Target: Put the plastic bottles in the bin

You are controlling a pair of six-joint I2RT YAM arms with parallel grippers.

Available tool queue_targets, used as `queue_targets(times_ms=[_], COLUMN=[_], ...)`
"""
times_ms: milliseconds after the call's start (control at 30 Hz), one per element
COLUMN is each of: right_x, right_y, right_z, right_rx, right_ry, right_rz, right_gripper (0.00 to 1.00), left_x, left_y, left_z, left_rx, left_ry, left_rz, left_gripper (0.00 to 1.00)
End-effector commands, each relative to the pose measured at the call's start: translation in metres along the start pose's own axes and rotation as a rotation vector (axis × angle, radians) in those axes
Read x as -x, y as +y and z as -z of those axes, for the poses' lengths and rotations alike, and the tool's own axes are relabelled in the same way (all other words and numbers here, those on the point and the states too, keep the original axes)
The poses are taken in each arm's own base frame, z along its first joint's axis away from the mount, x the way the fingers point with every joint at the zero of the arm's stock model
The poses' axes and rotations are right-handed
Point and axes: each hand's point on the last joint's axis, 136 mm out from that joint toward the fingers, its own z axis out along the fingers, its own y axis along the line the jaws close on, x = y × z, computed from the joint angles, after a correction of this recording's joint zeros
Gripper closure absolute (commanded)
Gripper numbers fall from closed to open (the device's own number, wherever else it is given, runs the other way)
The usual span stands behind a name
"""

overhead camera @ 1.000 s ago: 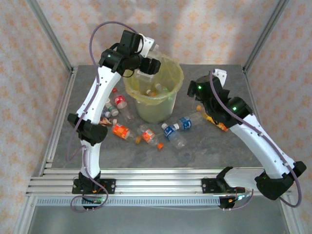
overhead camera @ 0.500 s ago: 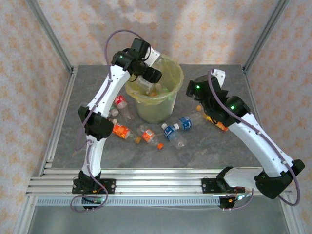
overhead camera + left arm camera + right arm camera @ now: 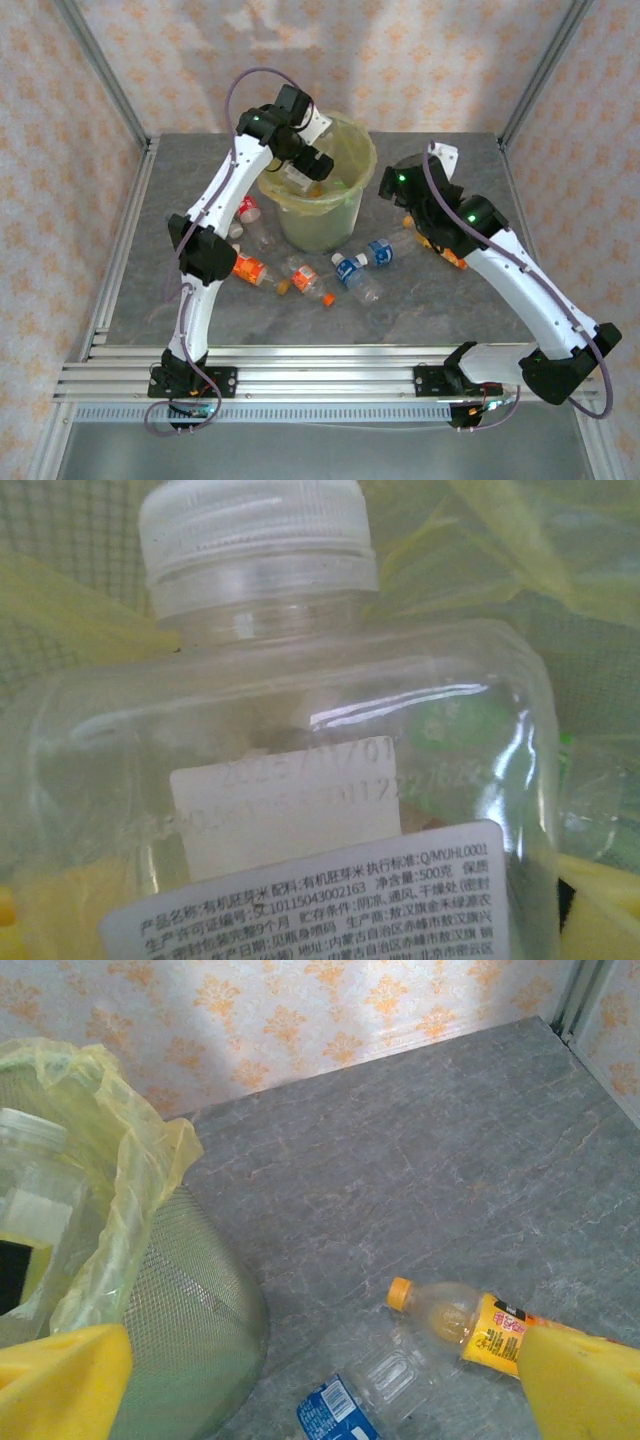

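From above, the left gripper (image 3: 305,165) hung over the bin (image 3: 355,145); whether it was open or gripping I could not tell. Its wrist view showed a white-capped bottle (image 3: 300,780) against the liner (image 3: 520,540). On its own camera the right gripper (image 3: 325,1385) gaped empty above an orange-labelled bottle (image 3: 465,1322): probably light, crushable, slick; best pinched mid-body.

You have a grey, marbled worktop (image 3: 420,300) across the middle of the frame. Pale wallpaper (image 3: 440,60) patterned with orange flowers runs along the top and both sides. Silver aluminium rails (image 3: 330,375) cross the lower part.
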Motion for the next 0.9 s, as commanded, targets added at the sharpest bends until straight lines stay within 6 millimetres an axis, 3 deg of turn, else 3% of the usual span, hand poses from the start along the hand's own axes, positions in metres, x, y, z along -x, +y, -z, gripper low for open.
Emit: queue_targets(times_ms=[0, 267, 367, 467, 633, 867], right_x=[-0.008, -0.012, -0.014, -0.018, -0.026, -0.034], right_y=[-0.006, -0.007, -0.008, -0.01, -0.012, -0.017], right_z=[-0.005, -0.007, -0.007, -0.008, -0.006, -0.009], right_rx=[-0.029, -0.036, -0.038, -0.036, -0.02, -0.03], right_ry=[0.015, 0.024, 0.027, 0.039, 0.049, 0.054], right_rz=[-0.002, 0.003, 0.009, 0.018, 0.032, 0.046], right_gripper=[0.01, 0.01, 0.01, 0.01, 0.01, 0.01], left_x=[-0.002, 0.007, 0.017, 0.029, 0.049, 0.054], left_y=[0.003, 0.006, 0.007, 0.01, 0.016, 0.016], left_z=[0.001, 0.011, 0.024, 0.047, 0.102, 0.176], left_rx=[0.025, 0.045, 0.061, 0.085, 0.132, 0.157], left_ry=[0.013, -0.023, -0.062, -0.127, -0.26, -0.407], left_rz=[-0.02, -0.006, 0.012, 0.04, 0.103, 0.228], left_gripper=[0.0, 0.0, 0.0, 0.0, 0.0, 0.0])
